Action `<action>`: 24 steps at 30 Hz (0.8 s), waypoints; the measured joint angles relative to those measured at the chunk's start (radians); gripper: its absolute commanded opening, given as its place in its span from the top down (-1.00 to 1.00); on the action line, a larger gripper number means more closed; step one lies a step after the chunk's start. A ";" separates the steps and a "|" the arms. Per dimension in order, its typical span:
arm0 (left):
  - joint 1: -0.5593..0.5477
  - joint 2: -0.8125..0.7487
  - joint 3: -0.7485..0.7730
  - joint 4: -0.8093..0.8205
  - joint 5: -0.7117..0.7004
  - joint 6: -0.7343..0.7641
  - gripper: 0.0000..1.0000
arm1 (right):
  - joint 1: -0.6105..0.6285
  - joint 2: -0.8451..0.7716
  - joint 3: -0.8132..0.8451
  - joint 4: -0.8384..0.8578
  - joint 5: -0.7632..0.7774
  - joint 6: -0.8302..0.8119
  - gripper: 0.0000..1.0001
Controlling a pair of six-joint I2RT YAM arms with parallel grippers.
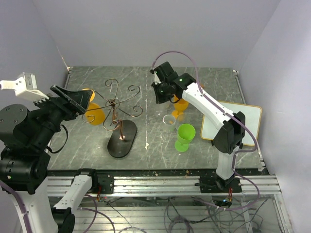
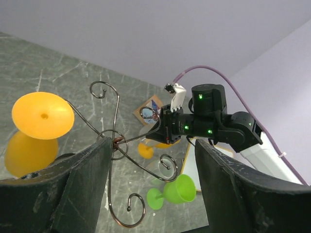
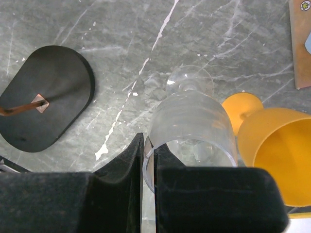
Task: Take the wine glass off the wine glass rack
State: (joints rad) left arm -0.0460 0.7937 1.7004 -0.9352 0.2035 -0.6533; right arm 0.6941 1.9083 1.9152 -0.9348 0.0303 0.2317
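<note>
- The left gripper [image 1: 80, 100] is released, jaws wide apart. It sits at the rack's left side, just beside the hung glass, which lies outside its fingers.
- The rack's dark oval base [image 1: 122, 141] sits on the grey marble table [image 1: 73, 145], near the front edge.
- A green glass [image 1: 184, 136] stands upright to the right of the base.
- A white board [image 1: 233, 124] with a tan edge lies flat at the far right, beside the right arm.
- A clear glass [image 1: 169, 122] stands upright just behind the green one. The right gripper [image 3: 148, 143] is clenched on another clear glass's rim, which runs through the narrow slit between the fingers.
- A standing orange glass [image 1: 181, 104] is just beside the front clear one, on its far side.
- The rack [image 1: 116, 103] spreads its scroll arms from the central post. The hung glass [image 1: 93, 112], orange, is on the left arm, foot up and bowl down.
</note>
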 measured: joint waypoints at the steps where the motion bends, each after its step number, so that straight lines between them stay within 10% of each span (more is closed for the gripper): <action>1: 0.000 0.000 -0.002 -0.002 -0.002 0.001 -0.59 | 0.000 0.006 0.000 0.000 -0.001 -0.002 1.00; 12: 0.000 0.085 -0.020 0.007 -0.014 0.031 -0.60 | 0.000 0.064 -0.004 0.007 -0.017 -0.006 1.00; 24: 0.000 0.294 0.084 0.055 -0.087 0.043 -0.80 | 0.000 0.066 -0.017 0.037 -0.020 -0.012 0.31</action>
State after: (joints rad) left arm -0.0460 1.0878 1.7840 -0.8799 0.1169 -0.6102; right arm 0.6941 1.9743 1.8980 -0.8982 0.0105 0.2195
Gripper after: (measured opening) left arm 0.892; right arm 0.273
